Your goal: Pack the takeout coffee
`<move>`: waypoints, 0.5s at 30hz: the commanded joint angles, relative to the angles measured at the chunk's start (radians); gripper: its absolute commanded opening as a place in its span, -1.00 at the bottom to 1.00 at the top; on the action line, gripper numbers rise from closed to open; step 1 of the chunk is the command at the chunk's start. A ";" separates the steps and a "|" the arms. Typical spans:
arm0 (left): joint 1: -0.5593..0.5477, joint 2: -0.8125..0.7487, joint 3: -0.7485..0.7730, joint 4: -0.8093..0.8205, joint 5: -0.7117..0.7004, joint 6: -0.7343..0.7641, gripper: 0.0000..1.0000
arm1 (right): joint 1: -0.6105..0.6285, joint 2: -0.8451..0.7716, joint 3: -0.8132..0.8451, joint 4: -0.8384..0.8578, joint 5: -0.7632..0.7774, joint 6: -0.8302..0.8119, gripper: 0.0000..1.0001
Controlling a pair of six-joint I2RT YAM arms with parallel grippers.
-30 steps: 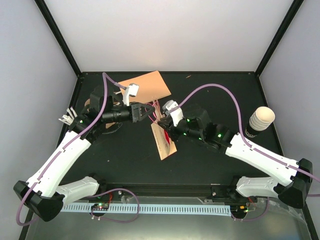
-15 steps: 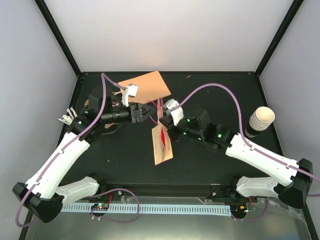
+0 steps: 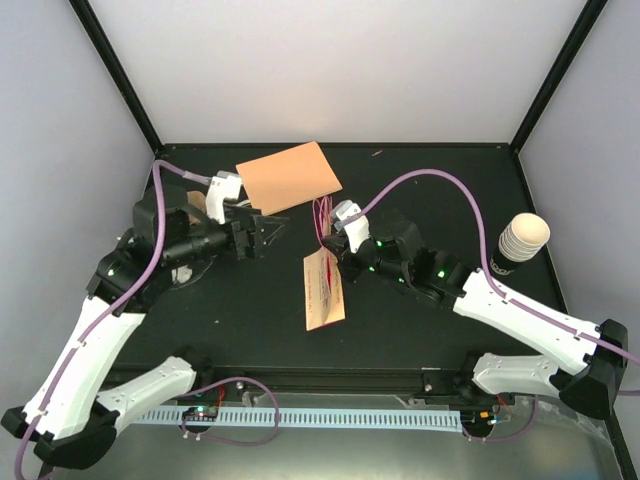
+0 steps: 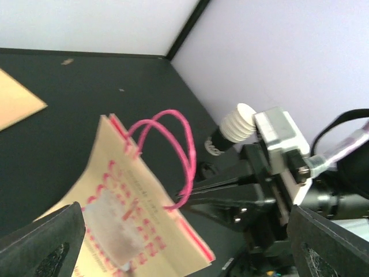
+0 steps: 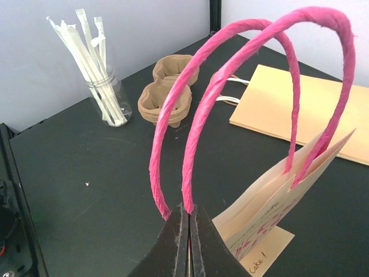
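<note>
My right gripper (image 5: 186,212) is clenched on one of the two pink handles (image 5: 323,14) of the printed paper bag (image 3: 323,290), pinching it at its near end, by the rim. My left gripper (image 3: 262,228) is spread wide and holds nothing; it faces the bag from the left, near the handles but apart from them.

A stack of paper cups stands upright at the right edge of the table (image 3: 430,180), just beside the right wall and well apart from the bag, beyond my right forearm. Bare table lies between the cups and the bag.

A flat brown bag (image 3: 290,175) lies toward the back. The pulp carrier (image 5: 170,86) and a jar of white sticks (image 5: 106,98) sit at the left edge.
</note>
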 commanded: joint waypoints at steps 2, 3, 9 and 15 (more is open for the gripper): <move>-0.003 -0.067 0.008 -0.150 -0.219 0.030 0.98 | 0.003 -0.023 -0.017 0.037 0.026 0.008 -0.98; -0.001 -0.078 -0.008 -0.146 -0.227 0.026 0.98 | 0.003 -0.025 -0.019 0.039 0.025 0.009 -0.97; 0.002 -0.088 -0.096 -0.076 -0.105 -0.001 0.97 | 0.003 -0.030 -0.028 0.043 0.014 0.002 -0.97; 0.000 -0.040 -0.155 0.043 0.051 -0.052 0.97 | 0.003 -0.028 -0.024 0.039 -0.015 -0.012 -0.98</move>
